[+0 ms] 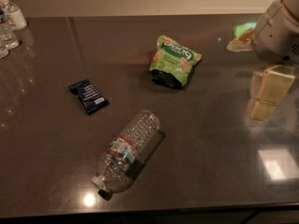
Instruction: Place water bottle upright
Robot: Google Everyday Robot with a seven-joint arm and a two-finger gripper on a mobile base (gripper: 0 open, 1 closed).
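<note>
The water bottle point(127, 153) lies on its side on the dark table point(201, 171), near the front edge. It is clear ribbed plastic with a red-edged blue-and-white label. Its white cap points to the front left and its base to the back right. My gripper point(267, 93) hangs over the right side of the table, pale yellow below the grey-white wrist point(278, 29). It is well to the right of the bottle, apart from it, and holds nothing that I can see.
A green snack bag point(175, 61) lies behind the bottle at mid table. A dark blue wrapped bar point(88, 96) lies to the left. A white pump-top bottle point(12, 13) and small clear bottles point(6, 31) stand at the far left corner.
</note>
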